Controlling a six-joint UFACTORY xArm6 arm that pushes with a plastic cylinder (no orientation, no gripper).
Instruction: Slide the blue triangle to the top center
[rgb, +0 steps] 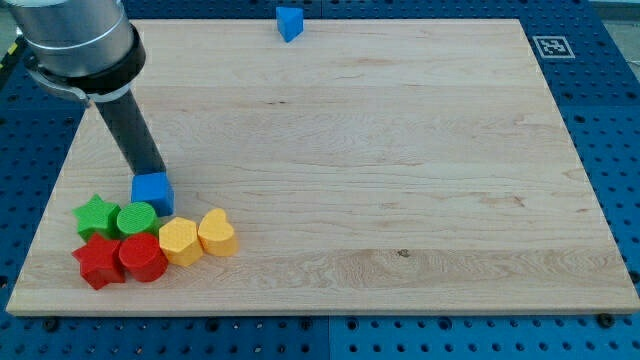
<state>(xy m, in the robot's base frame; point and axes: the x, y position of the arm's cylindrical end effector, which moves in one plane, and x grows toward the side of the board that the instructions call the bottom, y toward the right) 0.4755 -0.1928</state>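
The blue triangle (289, 22) is found at the board's (400, 150) top edge, about twelve o'clock, slightly left of centre. My tip (153, 173), which holds nothing, is seen far off at eight o'clock, touching a blue cube (152, 191). Just below are clustered a green star (95, 214), green cylinder (136, 218), red star (98, 262), red cylinder (143, 257), yellow hexagon (180, 241) and yellow heart (217, 232).

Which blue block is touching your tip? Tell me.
The blue cube at the view's lower left, by the cluster; my tip rests at its top edge. The blue triangle sits far off at the view's top centre.
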